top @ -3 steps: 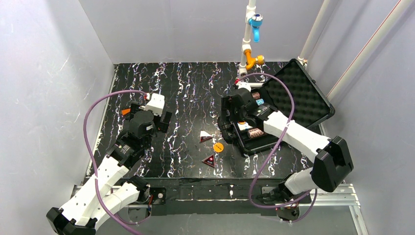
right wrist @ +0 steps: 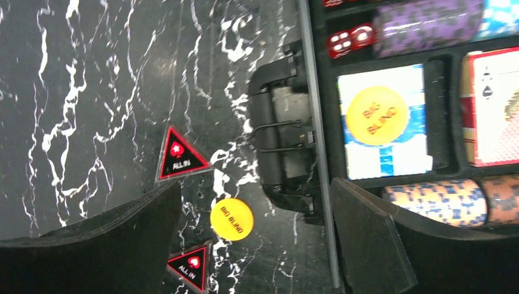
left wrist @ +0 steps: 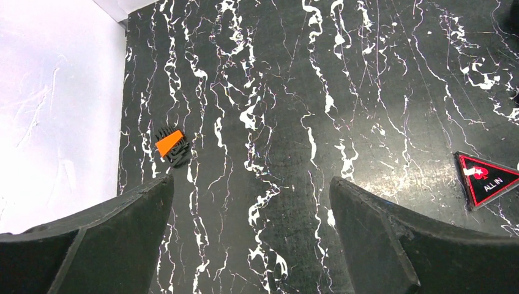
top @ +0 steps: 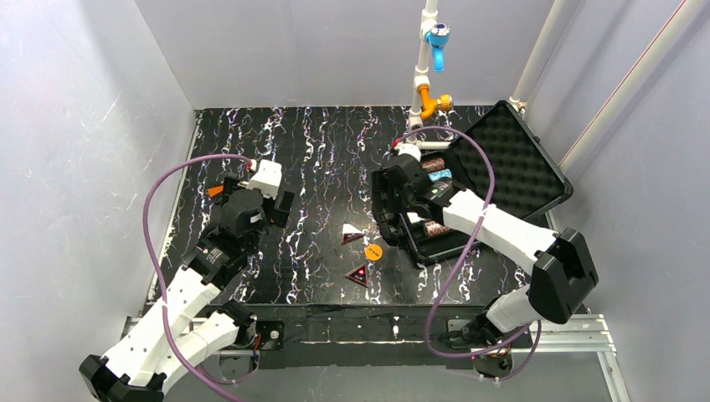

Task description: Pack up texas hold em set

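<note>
Both empty, wide open: left gripper (left wrist: pixel 251 184), right gripper (right wrist: pixel 255 185).

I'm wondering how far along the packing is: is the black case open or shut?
Open. The foam-lined lid of the case is swung back, and chip rolls, a card deck and a yellow disc lie exposed inside.

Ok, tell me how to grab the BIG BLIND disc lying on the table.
Take the BIG BLIND disc across its rim, straight down from above: it lies flat on the table, so only the thin edge offers a hold. Pinch the far and near edges; the case handle crowds its right side and an ALL IN triangle sits close at its near left.
</note>
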Available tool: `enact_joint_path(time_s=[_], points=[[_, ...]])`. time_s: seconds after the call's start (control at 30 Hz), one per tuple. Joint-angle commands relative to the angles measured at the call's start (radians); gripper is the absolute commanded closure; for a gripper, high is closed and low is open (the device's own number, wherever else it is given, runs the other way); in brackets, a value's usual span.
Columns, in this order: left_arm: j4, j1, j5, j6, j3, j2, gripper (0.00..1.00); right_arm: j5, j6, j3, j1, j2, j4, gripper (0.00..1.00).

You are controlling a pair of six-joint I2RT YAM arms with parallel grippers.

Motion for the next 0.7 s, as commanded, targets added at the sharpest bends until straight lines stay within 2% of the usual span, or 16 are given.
enact_joint_path(time_s=[0.0,0.23,0.67], points=[[-0.011,-0.004,0.000,-0.001,0.009,-0.020,0.02,0.073,0.024,0.071,0.086,0.060,-0.061,0.02],[-0.012,-0.003,-0.001,0.000,0.009,-0.025,0.02,0.065,0.075,0.047,0.169,0.103,-0.080,0.02],[-0.014,-0.003,0.004,0.000,0.007,-0.038,0.02,0.075,0.120,0.030,0.219,0.166,-0.125,0.02]])
